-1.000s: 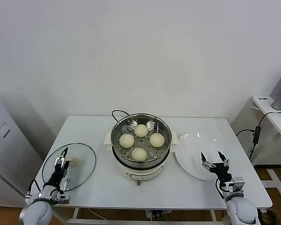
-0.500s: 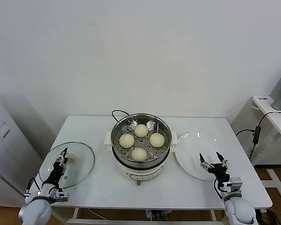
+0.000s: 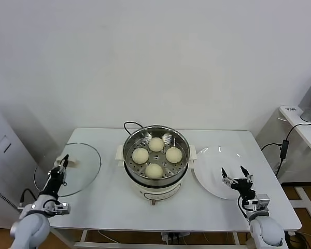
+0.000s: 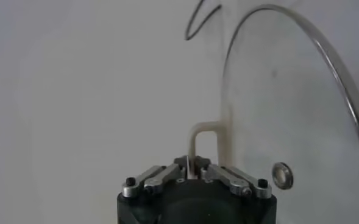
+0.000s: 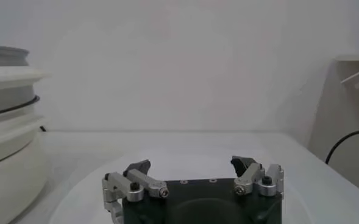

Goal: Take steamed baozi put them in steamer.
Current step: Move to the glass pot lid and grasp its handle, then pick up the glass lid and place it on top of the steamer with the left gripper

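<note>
While your left gripper (image 3: 65,157) had its jaws clamped on the glass lid's handle (image 4: 205,141), four soft, easily dented baozi (image 3: 154,170) sat in the steamer (image 3: 155,158); right gripper (image 3: 237,174) gaped empty.

lab, bare white wall (image 3: 155,57), desk (image 3: 303,127)

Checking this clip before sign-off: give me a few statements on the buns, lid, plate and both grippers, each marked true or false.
1. All four baozi sit inside the steamer. True.
2. The left gripper is shut on the glass lid's cream handle. True.
3. The glass lid covers the steamer. False: it is off to the steamer's left, in the left gripper.
4. The right gripper holds a bun. False: it is open and empty at the near edge of the white plate.
</note>
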Motion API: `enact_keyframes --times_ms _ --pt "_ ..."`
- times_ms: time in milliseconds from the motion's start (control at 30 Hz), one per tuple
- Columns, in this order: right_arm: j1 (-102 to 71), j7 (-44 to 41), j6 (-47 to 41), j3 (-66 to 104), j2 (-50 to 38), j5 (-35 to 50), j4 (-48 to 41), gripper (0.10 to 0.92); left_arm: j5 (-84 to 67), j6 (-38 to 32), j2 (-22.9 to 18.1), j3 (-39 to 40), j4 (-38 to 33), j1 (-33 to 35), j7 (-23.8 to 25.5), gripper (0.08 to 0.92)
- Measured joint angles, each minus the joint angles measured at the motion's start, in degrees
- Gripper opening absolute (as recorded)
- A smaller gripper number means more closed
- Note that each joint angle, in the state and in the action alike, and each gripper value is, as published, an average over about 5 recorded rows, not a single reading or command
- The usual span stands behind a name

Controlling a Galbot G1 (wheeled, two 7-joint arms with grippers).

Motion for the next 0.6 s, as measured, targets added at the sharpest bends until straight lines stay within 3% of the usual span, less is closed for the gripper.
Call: enact_keyframes --times_ms 367,600 --pt "0.54 0.09 -0.21 0.0 -0.38 0.19 0.56 0.823 -7.88 9.28 6.04 2.9 -13.34 -1.51 8.25 0.104" --pt "1.06 0.2 -0.4 -0.01 -0.55 0.13 0.51 0.823 -7.51 17.86 8.19 9.42 -20.76 -4.14 14.15 0.104"
